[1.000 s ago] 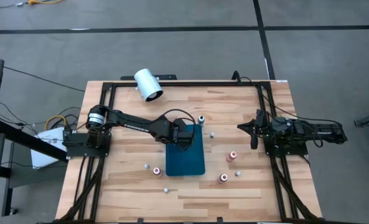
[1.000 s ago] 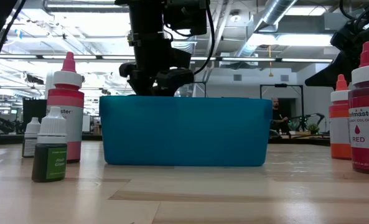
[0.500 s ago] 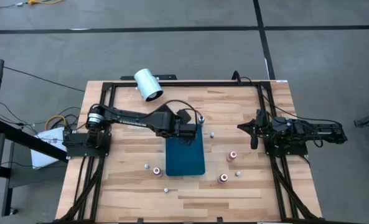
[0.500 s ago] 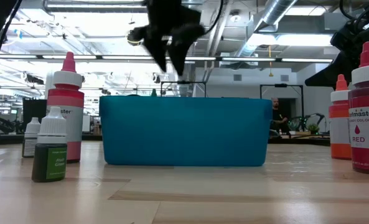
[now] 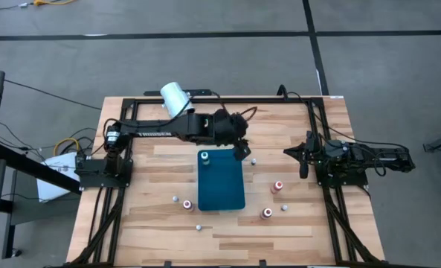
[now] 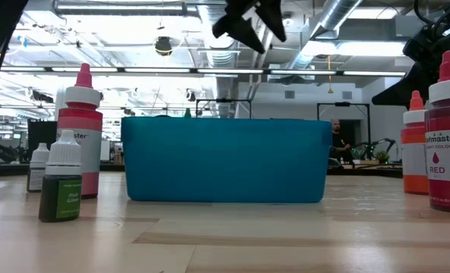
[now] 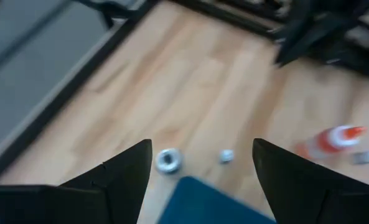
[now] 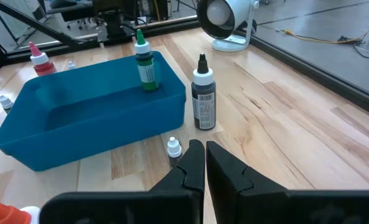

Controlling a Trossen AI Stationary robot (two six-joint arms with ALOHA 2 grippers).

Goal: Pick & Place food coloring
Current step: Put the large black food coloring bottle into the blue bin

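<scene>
The right gripper (image 8: 204,163) rests pinched shut at the table's right edge. Farther off, a green food coloring bottle (image 8: 145,61) stands upright, tip up, in the blue tray (image 8: 97,127)'s far corner. Beyond it, the left gripper (image 5: 240,143) hangs spread and empty.

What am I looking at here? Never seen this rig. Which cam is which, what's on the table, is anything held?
Two robot arms at a wooden table. One picture looks straight down, one looks level across the tabletop, and one sits on each wrist.

The left hand hovers open and empty at the far end of the blue tray. The right hand waits shut at its own side, holding nothing.

In the tray stands a green-topped bottle. Beside the tray stands a dark bottle with a black tip. More small food coloring bottles, such as a red-topped bottle, stand around the tray. A white cylinder sits at the far edge.
</scene>
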